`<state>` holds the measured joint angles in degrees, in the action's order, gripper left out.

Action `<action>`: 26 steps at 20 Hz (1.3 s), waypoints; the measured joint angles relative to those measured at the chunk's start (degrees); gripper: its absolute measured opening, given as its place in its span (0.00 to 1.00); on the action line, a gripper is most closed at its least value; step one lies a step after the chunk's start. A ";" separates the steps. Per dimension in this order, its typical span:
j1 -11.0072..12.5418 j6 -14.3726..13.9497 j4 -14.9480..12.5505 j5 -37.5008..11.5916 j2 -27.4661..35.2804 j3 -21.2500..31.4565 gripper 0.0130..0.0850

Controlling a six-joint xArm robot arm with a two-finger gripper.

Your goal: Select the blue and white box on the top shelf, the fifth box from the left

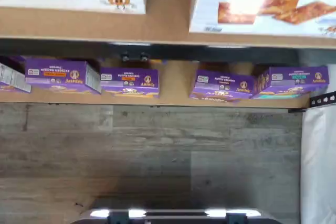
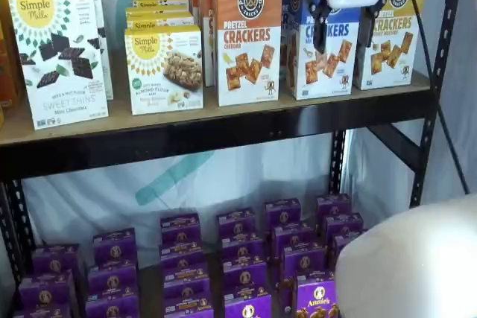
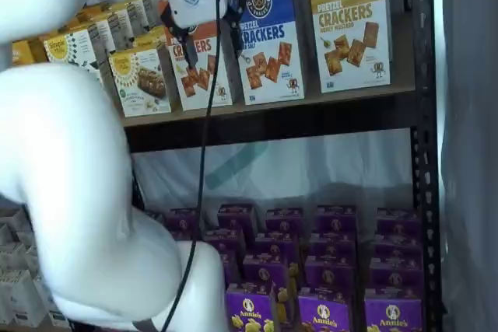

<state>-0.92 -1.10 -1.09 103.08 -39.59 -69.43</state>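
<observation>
The blue and white box (image 2: 326,53) (image 3: 268,36) stands upright on the top shelf (image 2: 223,130) (image 3: 311,118), between an orange-topped and a yellow-topped carton. My gripper (image 2: 343,44) (image 3: 212,48) hangs in front of the shelf at box height, open, with a plain gap between its black fingers (image 2: 320,27). In a shelf view one finger is in front of the box's face and the other is past its right edge, and nothing is held. The wrist view shows the box's white lower part (image 1: 262,6) with pictured crackers, on the tan board (image 1: 168,24).
The orange-topped Cheddar carton (image 2: 247,35) and the yellow-topped carton (image 2: 391,31) flank the box. Simple Mills boxes (image 2: 63,53) fill the shelf's left. Purple Annie's boxes (image 2: 246,258) crowd the lower shelf. A black upright (image 2: 436,72) stands at the right. My white arm (image 3: 70,192) fills the foreground.
</observation>
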 joint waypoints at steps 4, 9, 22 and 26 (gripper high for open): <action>1.07 1.00 0.12 -0.34 3.00 -2.63 1.00; 2.63 2.43 0.69 -0.51 6.29 -5.62 1.00; 5.44 5.15 1.35 0.04 12.82 -13.17 1.00; 5.91 5.63 1.27 0.53 14.07 -15.15 1.00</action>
<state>4.98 4.53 0.18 103.61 -25.52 -84.59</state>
